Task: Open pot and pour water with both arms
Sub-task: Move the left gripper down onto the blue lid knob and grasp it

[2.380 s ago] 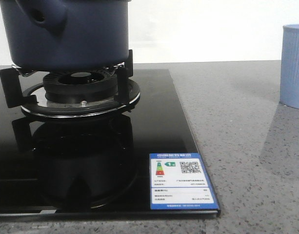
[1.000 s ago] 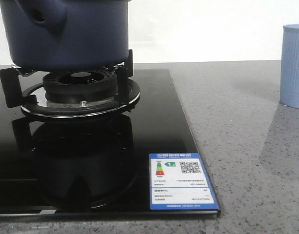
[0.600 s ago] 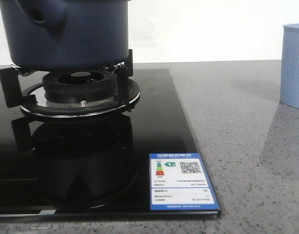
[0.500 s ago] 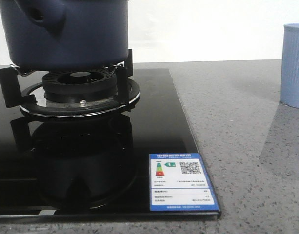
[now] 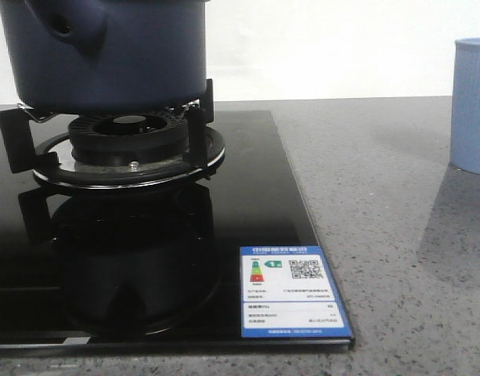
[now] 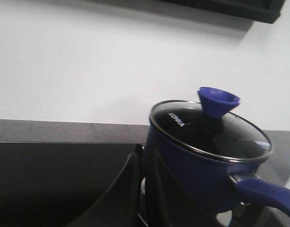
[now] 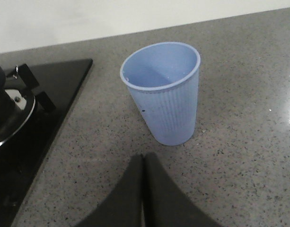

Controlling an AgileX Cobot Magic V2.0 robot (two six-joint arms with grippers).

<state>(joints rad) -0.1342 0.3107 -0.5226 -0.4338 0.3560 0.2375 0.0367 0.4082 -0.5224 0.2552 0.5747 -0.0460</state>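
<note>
The dark navy pot [image 5: 122,55] stands on the gas burner [image 5: 130,141] at the far left, its stubby handle [image 5: 71,27] pointing toward me. The left wrist view shows the pot [image 6: 192,165] with a glass lid [image 6: 206,130] on it, a blue knob [image 6: 218,99] and the handle [image 6: 265,191]. My left gripper [image 6: 142,158] is shut and empty, close beside the pot's wall. My right gripper [image 7: 144,158] is shut and empty over the counter, just short of the light-blue ribbed cup [image 7: 163,94]. Neither gripper shows in the front view.
The black glass hob [image 5: 255,196] has an energy label [image 5: 293,290] at its front right corner. The cup [image 5: 473,106] stands on the grey speckled counter [image 5: 380,204] at the far right. The hob's corner [image 7: 40,104] also shows in the right wrist view.
</note>
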